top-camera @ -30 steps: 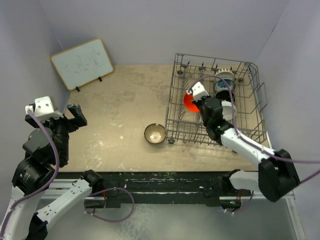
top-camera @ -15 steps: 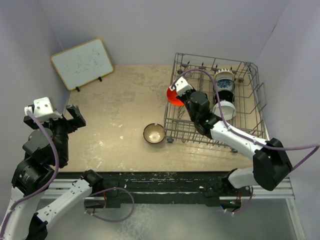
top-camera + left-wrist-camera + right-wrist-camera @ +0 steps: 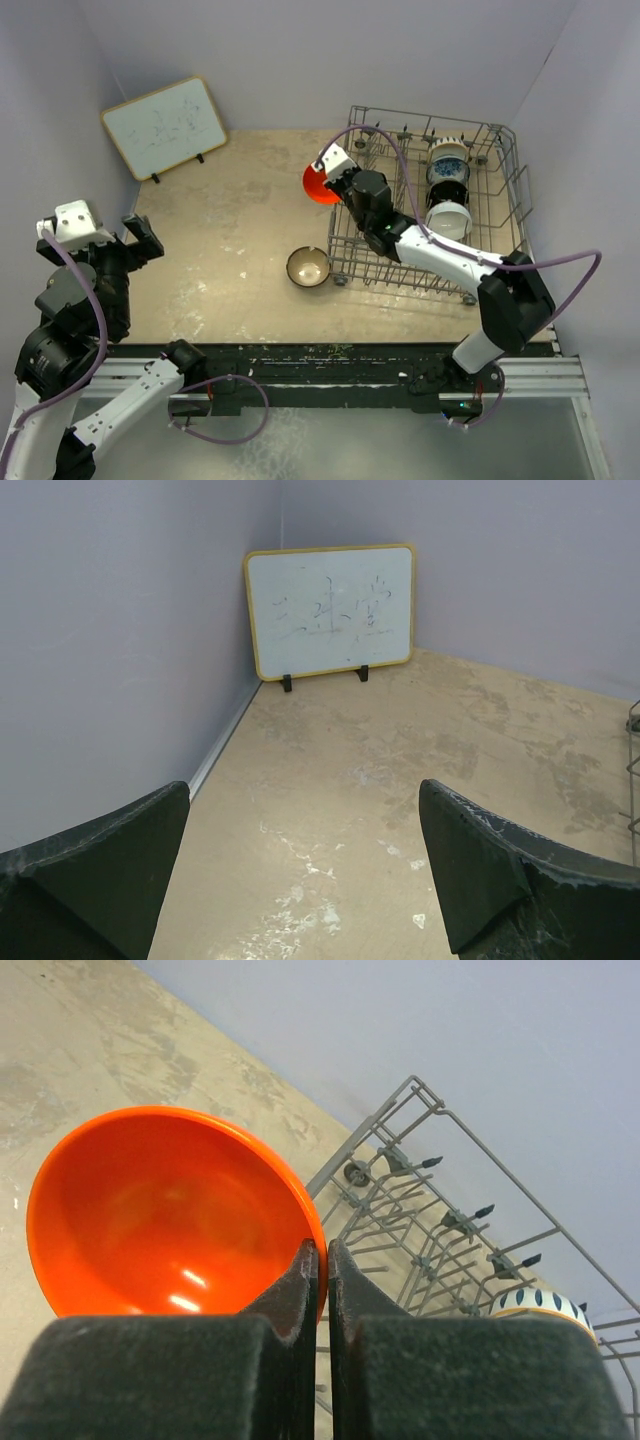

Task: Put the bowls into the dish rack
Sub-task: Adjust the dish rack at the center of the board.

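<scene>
My right gripper [image 3: 331,184] [image 3: 322,1252] is shut on the rim of the orange-red bowl [image 3: 318,186] [image 3: 170,1210]. It holds the bowl in the air, tilted, just outside the left side of the dish rack [image 3: 346,190] [image 3: 400,1155]. Inside the rack, a blue-and-white bowl [image 3: 447,166] [image 3: 541,1303] and a white bowl [image 3: 449,219] stand on edge. A brown bowl with a cream inside [image 3: 310,267] sits upright on the table by the rack's near left corner. My left gripper [image 3: 141,238] [image 3: 305,855] hangs open and empty over the table's left side.
A white board [image 3: 165,125] [image 3: 330,608] leans in the far left corner. Purple walls close in the table on the left, far and right sides. The rack fills the right part of the table.
My right gripper has carried the orange-red bowl leftwards, from above the rack's inside to just outside its left edge. My left arm has drifted slightly left.
</scene>
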`<state>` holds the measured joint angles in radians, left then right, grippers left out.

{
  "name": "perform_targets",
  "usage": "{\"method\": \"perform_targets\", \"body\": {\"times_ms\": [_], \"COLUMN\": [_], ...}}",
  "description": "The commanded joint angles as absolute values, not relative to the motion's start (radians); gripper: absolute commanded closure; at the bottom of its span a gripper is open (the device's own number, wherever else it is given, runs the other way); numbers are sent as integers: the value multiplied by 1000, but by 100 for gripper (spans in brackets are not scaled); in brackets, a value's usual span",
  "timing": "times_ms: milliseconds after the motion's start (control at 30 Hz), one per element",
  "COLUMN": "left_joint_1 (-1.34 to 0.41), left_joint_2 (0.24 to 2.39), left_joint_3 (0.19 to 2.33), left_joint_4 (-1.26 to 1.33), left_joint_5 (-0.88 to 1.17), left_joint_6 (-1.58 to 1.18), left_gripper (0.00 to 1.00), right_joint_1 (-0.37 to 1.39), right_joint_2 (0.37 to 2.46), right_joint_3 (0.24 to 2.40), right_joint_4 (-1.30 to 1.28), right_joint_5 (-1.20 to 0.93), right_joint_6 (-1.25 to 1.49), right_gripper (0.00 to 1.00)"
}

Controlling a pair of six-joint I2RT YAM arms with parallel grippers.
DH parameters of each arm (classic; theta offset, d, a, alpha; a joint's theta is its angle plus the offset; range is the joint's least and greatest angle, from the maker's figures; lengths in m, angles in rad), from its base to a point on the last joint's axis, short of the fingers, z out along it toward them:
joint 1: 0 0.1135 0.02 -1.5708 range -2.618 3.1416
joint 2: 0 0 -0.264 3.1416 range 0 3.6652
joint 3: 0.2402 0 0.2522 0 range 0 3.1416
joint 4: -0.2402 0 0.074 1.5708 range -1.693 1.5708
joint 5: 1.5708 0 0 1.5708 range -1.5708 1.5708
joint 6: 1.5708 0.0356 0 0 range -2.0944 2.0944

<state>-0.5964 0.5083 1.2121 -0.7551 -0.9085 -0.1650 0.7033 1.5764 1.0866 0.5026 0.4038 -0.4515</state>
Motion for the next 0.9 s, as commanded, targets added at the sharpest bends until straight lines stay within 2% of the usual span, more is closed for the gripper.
{"method": "perform_targets", "body": {"times_ms": [0,200,367,467,667,867], "left_joint_1": [-599,-599,-600,-600,-599,-600], "left_joint_2": [501,493,487,491,489,488], "left_joint_3": [1249,1239,1220,1217,1212,1196], "left_joint_4": [-759,-764,-763,-761,-751,-749], "left_joint_5": [-932,-934,-932,-924,-916,-909], "left_joint_6": [-170,-192,-193,-195,-204,-206], "left_gripper": [1,1,1,1,1,1], "right_joint_1": [706,706,706,706,706,707], "right_joint_2": [1534,1384,1244,1191,1175,1083], "right_joint_3": [1128,1084,1028,1023,1072,1089], "right_joint_4": [534,397,410,398,234,82], "right_joint_5": [440,273,194,221,437,422], "right_joint_6": [-418,-265,-202,-211,-186,-171], "right_gripper": [100,100,100,100,100,100]}}
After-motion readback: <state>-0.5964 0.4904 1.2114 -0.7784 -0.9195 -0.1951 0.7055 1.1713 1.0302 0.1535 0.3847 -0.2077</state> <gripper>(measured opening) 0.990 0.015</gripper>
